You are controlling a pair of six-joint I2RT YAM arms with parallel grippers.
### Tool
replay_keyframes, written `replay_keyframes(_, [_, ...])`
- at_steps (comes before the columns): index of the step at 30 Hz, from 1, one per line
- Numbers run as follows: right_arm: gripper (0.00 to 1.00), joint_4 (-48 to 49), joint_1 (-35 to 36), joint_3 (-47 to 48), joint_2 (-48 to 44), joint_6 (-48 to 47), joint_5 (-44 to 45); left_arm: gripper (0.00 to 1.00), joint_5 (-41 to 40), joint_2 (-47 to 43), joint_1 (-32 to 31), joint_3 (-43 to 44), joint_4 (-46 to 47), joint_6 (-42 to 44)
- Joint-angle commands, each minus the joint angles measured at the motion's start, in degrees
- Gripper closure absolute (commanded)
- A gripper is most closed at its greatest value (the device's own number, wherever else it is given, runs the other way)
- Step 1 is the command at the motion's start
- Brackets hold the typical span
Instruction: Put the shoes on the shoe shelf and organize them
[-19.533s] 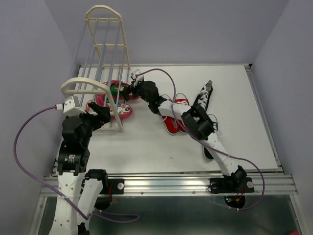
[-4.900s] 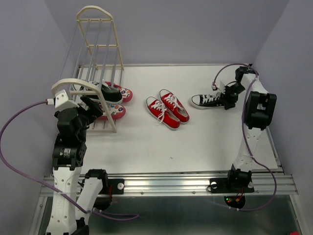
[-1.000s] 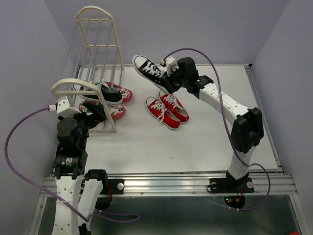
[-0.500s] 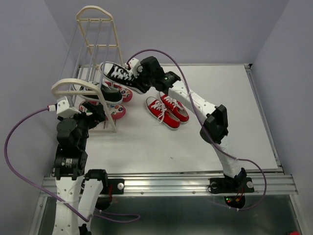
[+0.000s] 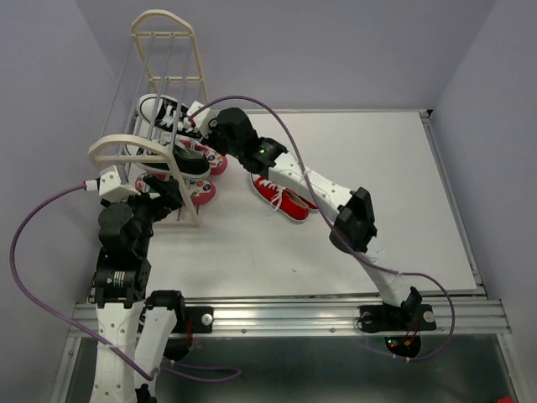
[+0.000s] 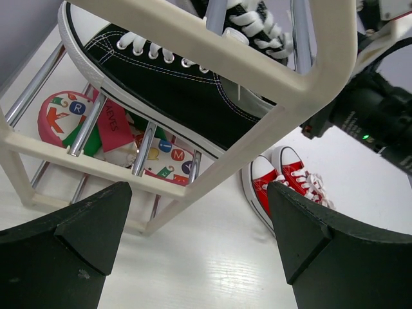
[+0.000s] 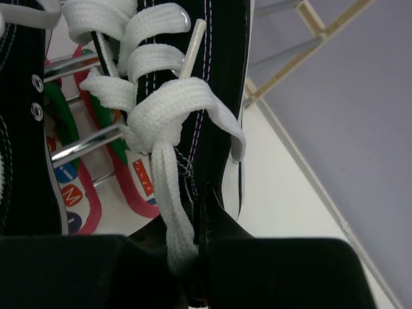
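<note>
Black sneaker (image 5: 159, 111), white laces and sole, clamped at its ankle end in tightly closed right jaws, at upper rails of the shoe shelf (image 6: 193, 35), left jaws wide apart, empty, beside shelf

walls (image 5: 336, 50): plain lilac | table (image 5: 403, 185): white | near edge: metal rail (image 5: 285, 317)

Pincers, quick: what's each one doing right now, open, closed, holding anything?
Left pincer: open, holding nothing.
Right pincer: closed, holding a black sneaker.
</note>
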Motion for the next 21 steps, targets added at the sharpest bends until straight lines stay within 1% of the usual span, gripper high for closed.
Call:
replay_keyframes(1, [0.92,16.99,3.20,5.02,1.84,-6.02,5.66,0.01,0.09,-1.02,0.47,-0.42,2.63,0.99])
replay_keyframes(3, [0.91,21.53,4.60,5.56,2.90,-6.64,6.10,0.01,0.35,-1.11,0.47,-0.51,2.54,0.90])
replay_keyframes(6, [0.88,24.81,5.22,5.82,3.51,-7.70,5.66,0.01,0.35,-1.46,0.47,-0.69,2.45,0.99])
replay_keyframes(8, [0.82,25.87,5.75,5.74,3.60,-8.40,6.36,0.01,0.52,-1.72,0.47,-0.86,2.45,0.81])
replay_keyframes(9, [0.81,27.09,6.27,5.65,3.60,-8.92,7.06,0.01,0.61,-1.73,0.47,-0.95,2.54,0.90])
replay_keyframes(11, [0.75,28.85,6.28,5.13,3.78,-10.42,7.94,0.01,0.79,-1.73,0.47,-0.95,2.54,0.99])
replay_keyframes(12, [0.60,29.64,6.28,4.60,3.61,-11.73,8.47,0.01,0.70,-1.73,0.47,-0.86,2.54,0.99])
replay_keyframes(13, [0.55,30.44,6.89,4.16,3.69,-11.74,8.91,0.01,0.70,-1.73,0.47,-0.86,2.54,0.90])
replay_keyframes(16, [0.54,32.90,6.89,2.93,3.69,-11.84,8.31,0.01,0.70,-1.64,0.47,-0.86,2.63,0.99])
replay_keyframes(18, [0.47,35.43,6.89,2.31,3.61,-10.61,7.86,0.01,0.70,-1.64,0.47,-0.86,2.54,0.99])
replay_keyframes(21, [0.46,35.80,6.89,2.13,3.69,-8.58,5.84,0.01,0.53,-1.73,0.47,-0.95,2.28,0.99])
